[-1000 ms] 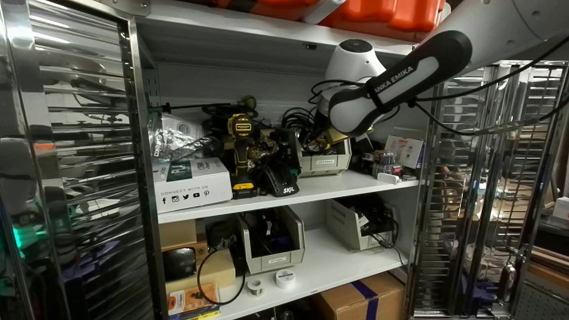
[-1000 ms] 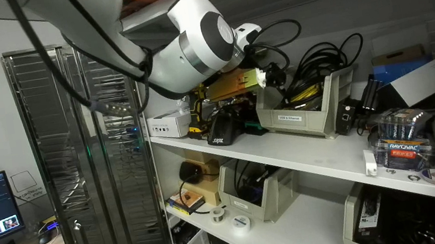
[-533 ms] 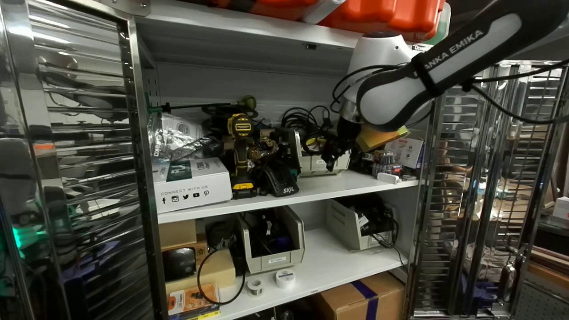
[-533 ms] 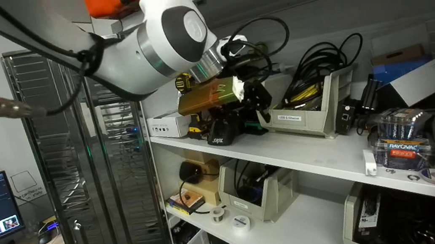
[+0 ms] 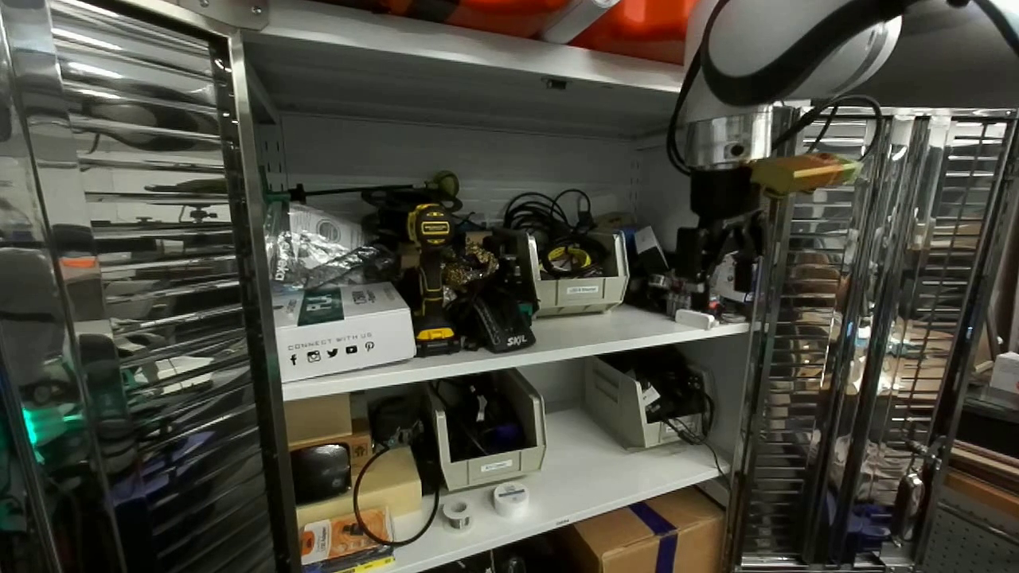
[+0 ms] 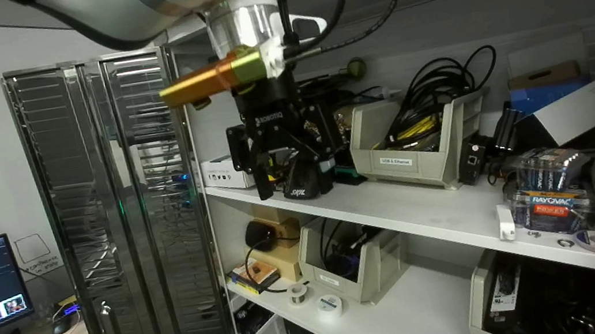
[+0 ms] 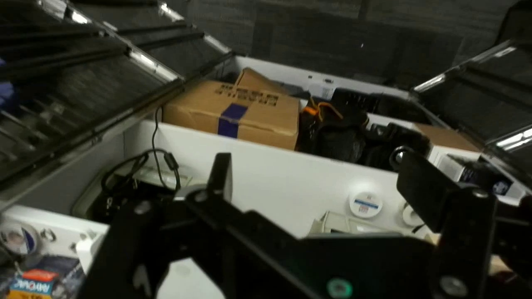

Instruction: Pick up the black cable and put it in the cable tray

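The cable tray (image 5: 583, 293) is a pale beige bin on the upper shelf, also in an exterior view (image 6: 417, 166). Coiled black cords (image 6: 431, 84) and yellow cables (image 6: 417, 129) rise above its rim. I cannot tell the small black cable apart from the other black cords in it. My gripper (image 6: 296, 187) is open and empty, pointing down. It hangs in front of the shelves, apart from the tray, and also shows in an exterior view (image 5: 723, 290). In the wrist view the fingers (image 7: 318, 182) are spread wide with nothing between them.
A white carton (image 5: 346, 334), a yellow-black drill (image 5: 432, 278) and a SKIL charger (image 6: 302, 178) stand beside the tray. Battery packs (image 6: 551, 210) sit at the other side. The lower shelf (image 7: 270, 178) holds more bins and white spools (image 6: 329, 307). A metal door (image 5: 844, 334) stands open.
My gripper has drawn back from beside the tray, out in front of the shelves, and turned to point downward. The tray and its cables look the same.
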Action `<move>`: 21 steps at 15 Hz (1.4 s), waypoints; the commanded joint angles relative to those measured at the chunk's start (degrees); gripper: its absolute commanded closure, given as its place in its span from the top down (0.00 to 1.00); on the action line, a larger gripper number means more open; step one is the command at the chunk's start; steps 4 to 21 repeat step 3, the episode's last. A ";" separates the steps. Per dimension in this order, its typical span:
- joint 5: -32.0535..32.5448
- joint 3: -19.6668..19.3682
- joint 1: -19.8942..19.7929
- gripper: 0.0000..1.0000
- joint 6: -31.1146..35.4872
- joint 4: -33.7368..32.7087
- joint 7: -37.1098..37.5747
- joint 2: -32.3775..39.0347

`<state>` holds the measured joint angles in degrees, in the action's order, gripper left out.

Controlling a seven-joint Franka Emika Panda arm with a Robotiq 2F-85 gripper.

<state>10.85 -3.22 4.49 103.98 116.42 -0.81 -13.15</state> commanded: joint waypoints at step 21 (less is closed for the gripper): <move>-2.94 0.96 -2.43 1.00 -9.09 -3.58 -2.79 -1.03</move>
